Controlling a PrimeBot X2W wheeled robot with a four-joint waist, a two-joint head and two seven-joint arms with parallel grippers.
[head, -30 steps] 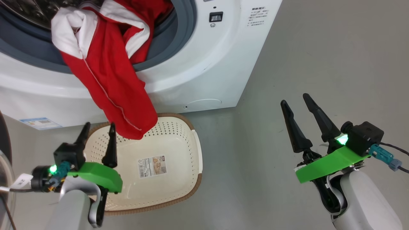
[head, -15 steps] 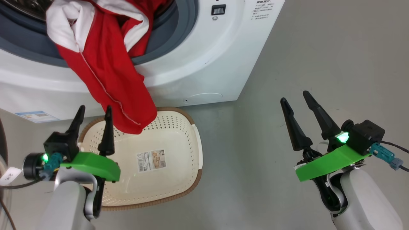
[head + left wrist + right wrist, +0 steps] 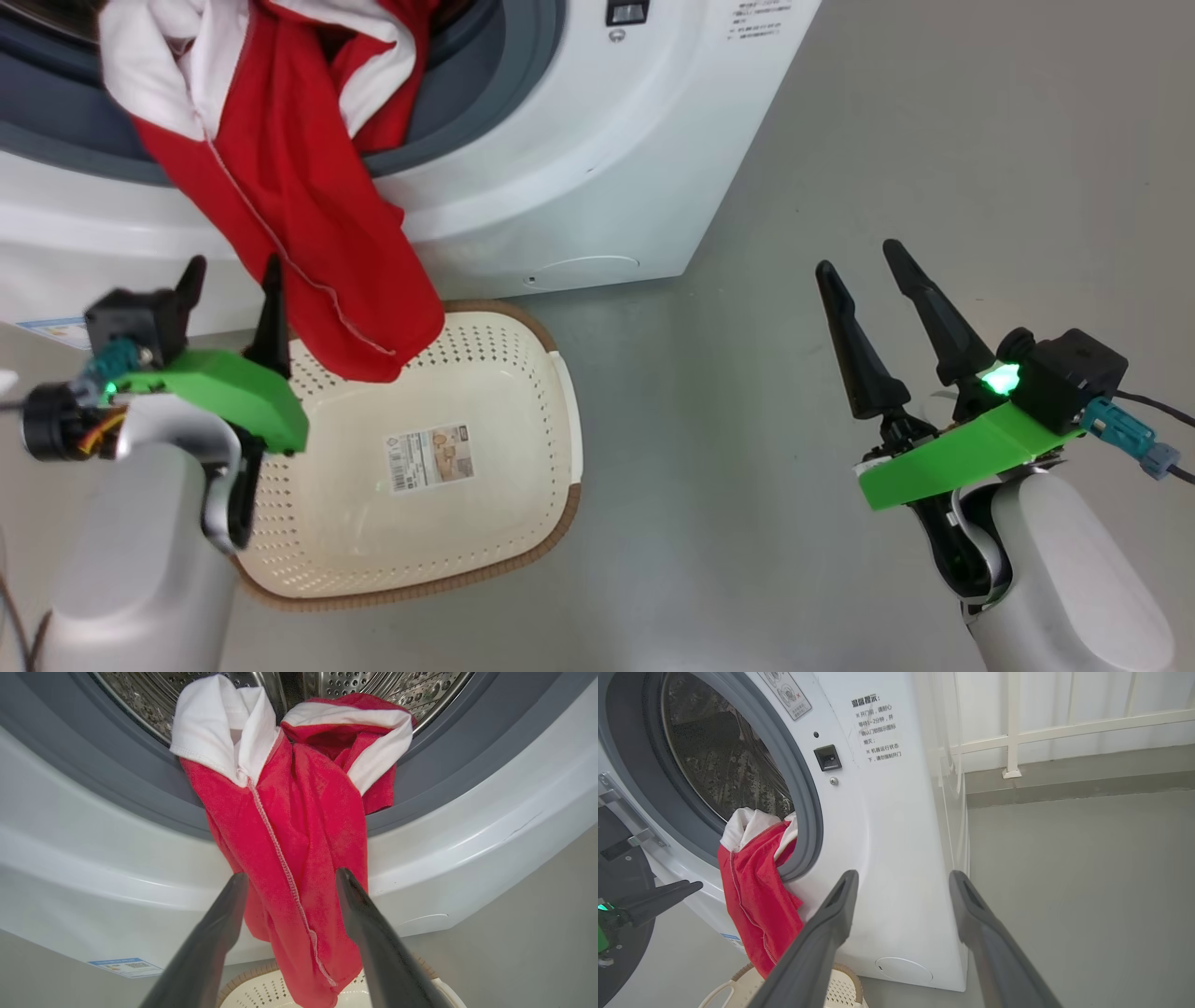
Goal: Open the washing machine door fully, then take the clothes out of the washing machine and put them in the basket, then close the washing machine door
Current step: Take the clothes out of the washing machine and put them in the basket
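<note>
The red clothes (image 3: 289,215) with white trim hang out of the washing machine (image 3: 579,140) mouth, over the grey gasket, down toward the cream basket (image 3: 504,392) on the floor below. My left gripper (image 3: 233,271) is open beside the cloth's lower left edge. In the left wrist view the clothes (image 3: 299,858) hang just beyond the open left gripper (image 3: 292,876), framed by its fingers. My right gripper (image 3: 857,259) is open and holds nothing, over bare floor to the right. The dark washing machine door (image 3: 616,858) stands swung open at the left.
The basket's inside holds just a paper label (image 3: 429,459). Grey floor (image 3: 934,140) stretches to the right of the machine. A white railing (image 3: 1013,732) and a low kerb stand behind the machine. A blue label sticker (image 3: 124,967) sits low on the machine front.
My left gripper has moved from over the basket's near rim toward the hanging red cloth. The head view has shifted slightly. The right gripper has hardly moved.
</note>
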